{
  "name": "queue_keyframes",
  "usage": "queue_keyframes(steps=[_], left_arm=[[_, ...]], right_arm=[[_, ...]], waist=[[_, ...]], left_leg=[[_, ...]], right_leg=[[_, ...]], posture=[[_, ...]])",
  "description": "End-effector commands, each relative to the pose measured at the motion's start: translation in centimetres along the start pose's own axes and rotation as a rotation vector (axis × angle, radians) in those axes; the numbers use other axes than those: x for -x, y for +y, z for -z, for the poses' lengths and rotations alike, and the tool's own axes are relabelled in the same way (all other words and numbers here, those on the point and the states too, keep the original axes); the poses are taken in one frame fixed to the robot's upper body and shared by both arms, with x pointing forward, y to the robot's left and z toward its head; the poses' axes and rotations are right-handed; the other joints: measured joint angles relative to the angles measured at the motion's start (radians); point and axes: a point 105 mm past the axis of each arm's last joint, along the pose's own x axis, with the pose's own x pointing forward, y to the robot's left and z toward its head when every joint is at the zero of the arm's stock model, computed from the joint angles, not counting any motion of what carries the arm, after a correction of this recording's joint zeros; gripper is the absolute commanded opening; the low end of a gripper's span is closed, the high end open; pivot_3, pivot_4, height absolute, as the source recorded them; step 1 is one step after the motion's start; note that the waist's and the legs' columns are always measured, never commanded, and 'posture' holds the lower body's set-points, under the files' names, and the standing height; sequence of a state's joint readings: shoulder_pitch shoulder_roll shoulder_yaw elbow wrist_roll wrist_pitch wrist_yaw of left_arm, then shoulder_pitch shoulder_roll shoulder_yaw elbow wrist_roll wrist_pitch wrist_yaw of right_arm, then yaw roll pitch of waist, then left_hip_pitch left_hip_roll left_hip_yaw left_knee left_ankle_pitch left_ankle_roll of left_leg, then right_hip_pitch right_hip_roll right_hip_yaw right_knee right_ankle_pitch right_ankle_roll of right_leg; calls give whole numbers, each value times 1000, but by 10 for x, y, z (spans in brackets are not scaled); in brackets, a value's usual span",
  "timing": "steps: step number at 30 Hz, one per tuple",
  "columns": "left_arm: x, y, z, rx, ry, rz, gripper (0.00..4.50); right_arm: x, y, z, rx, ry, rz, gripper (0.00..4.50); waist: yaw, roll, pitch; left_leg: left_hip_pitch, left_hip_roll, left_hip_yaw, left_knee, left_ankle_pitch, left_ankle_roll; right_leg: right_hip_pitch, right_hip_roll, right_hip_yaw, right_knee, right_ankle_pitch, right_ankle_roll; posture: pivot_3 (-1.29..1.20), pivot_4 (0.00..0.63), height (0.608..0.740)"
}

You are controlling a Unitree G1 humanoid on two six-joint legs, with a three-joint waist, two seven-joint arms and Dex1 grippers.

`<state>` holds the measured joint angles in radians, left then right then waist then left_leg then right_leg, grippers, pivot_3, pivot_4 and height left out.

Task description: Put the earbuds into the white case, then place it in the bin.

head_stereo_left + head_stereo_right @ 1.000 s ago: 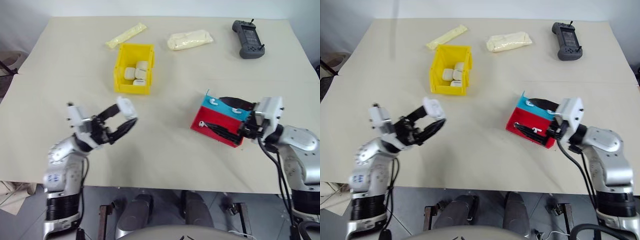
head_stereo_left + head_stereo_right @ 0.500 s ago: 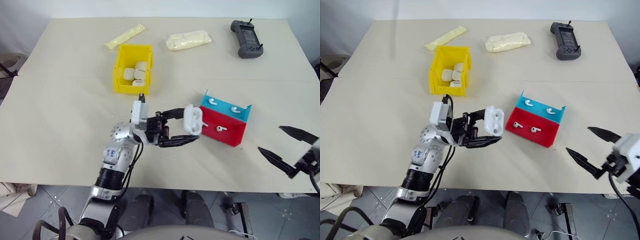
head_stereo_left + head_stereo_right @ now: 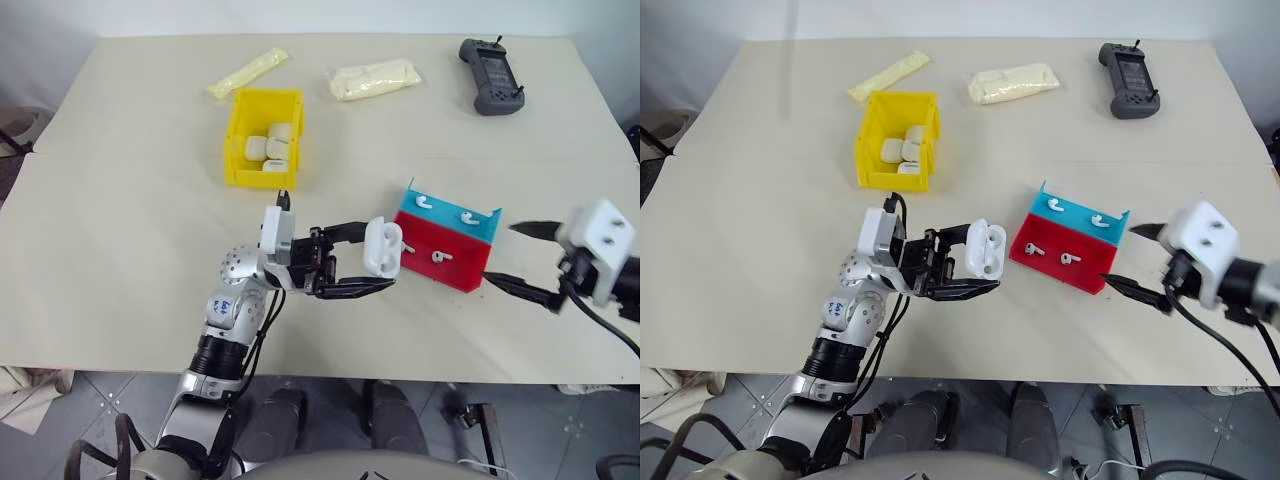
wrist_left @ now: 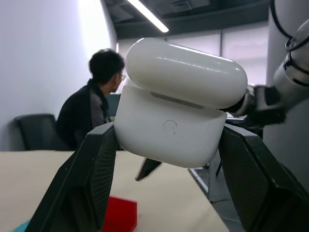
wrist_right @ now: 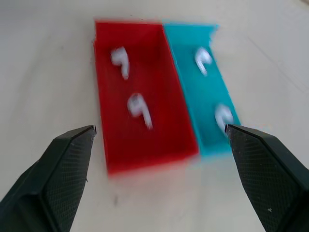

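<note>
Between the two black fingers of the left gripper [image 3: 373, 265], well above the middle of the tabletop, sits the small glossy white rounded case [image 3: 382, 246], pinched by its sides with its hinged lid ajar. Just beside it, toward the right edge, lies the flat red-and-blue plastic tray [image 3: 447, 240], holding four tiny white earbuds [image 5: 140, 109], two in the red half and two in the blue. At the tray's right end the right gripper [image 3: 522, 259] hangs with its fingers spread wide, gripping nothing. Farther back stands the bright yellow rectangular plastic bin [image 3: 264, 137], with several white cases inside. Two pale yellow packets [image 3: 378, 77] and a dark grey handheld controller [image 3: 495, 76] lie near the rear edge.
</note>
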<state>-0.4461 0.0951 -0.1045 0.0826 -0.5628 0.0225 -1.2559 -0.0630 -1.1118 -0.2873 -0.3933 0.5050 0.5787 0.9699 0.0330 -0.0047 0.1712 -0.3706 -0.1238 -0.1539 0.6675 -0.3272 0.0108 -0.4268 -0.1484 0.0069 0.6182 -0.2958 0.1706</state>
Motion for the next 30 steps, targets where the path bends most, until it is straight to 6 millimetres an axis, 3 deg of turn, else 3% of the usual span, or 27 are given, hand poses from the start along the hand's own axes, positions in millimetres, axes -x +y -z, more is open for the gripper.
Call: queue_keyframes(steps=[1,5,11,14,22,30], left_arm=[[1,0,-9,-21,-15,-22,2842],[2,-1,-8,-22,-3,-33,2842],[1,0,-9,-30,-3,-51,2842],[1,0,-9,-33,-4,-60,2842],[-2,-3,-8,-32,-8,-78,2842],[-2,0,-10,-37,-14,-100,2842]], right_arm=[[-14,11,-2,-15,132,-121,4500],[-32,12,-4,23,249,-224,4500],[-60,-2,2,138,345,-230,4500],[-65,-8,5,210,389,-227,3912],[-70,-14,-1,305,425,-240,1203],[-74,-13,1,342,439,-266,1203]], waist=[[8,-1,0],[17,-1,1],[15,-1,1],[13,-1,1],[11,-1,1],[10,-1,1]], left_leg=[[-1,0,0,0,0,0],[-2,-2,1,1,-1,1],[-2,-1,1,1,-1,1],[-2,-1,2,1,-1,1],[-2,-1,2,1,-1,1],[-2,-1,2,1,-1,1]], right_leg=[[0,0,0,0,0,0],[0,-1,1,-3,1,1],[0,-1,0,-4,2,1],[-1,-1,1,-4,2,1],[-2,-1,1,-3,2,1],[-2,-1,1,-3,2,1]], posture=[[0,150,740],[0,150,740],[0,150,740],[0,150,740],[0,150,740],[0,150,740]])
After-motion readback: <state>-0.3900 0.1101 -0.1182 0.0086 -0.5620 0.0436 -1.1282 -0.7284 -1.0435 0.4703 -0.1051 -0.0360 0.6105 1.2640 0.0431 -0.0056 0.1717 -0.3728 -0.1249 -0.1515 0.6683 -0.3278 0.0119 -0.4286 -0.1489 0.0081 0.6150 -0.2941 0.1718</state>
